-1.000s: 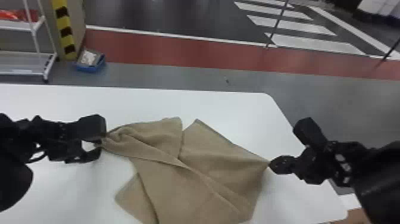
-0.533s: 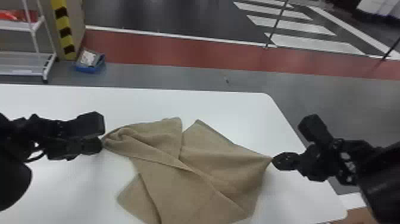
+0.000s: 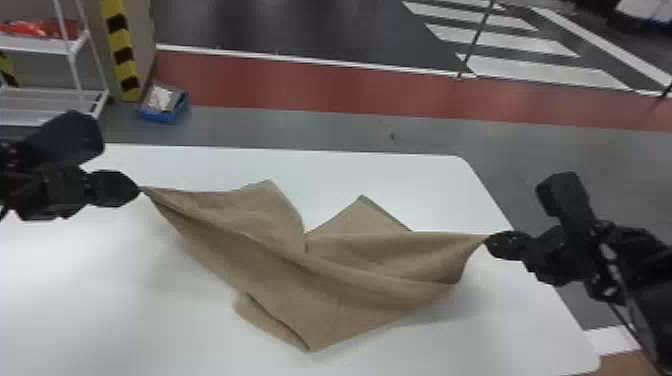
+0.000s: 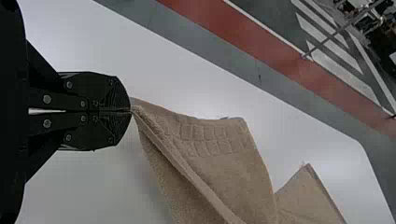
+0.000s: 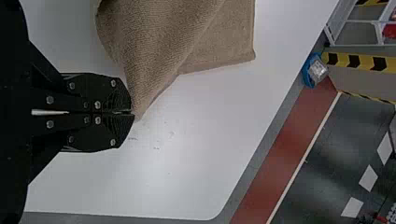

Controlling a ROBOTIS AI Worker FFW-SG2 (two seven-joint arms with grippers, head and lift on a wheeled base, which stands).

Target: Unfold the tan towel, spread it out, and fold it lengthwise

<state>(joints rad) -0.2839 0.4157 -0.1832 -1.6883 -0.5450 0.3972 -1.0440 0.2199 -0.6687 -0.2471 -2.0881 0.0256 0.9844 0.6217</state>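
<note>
A white rack [image 3: 60, 47] bearing red items [image 3: 40, 28] is standing left of the yellow-and-black striped pillar [image 3: 121, 40], a filled blue bin [image 3: 160, 117] is sitting beside its foot, and white floor stripes [image 3: 505, 40] are lying well to its right.

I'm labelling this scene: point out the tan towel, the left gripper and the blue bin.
Tan towel [image 3: 325, 295]: head view, middle of its cloth.
Left gripper [image 4: 130, 110]: left wrist view, between its fingertips.
Blue bin [image 3: 161, 117]: head view, its near wall.
</note>
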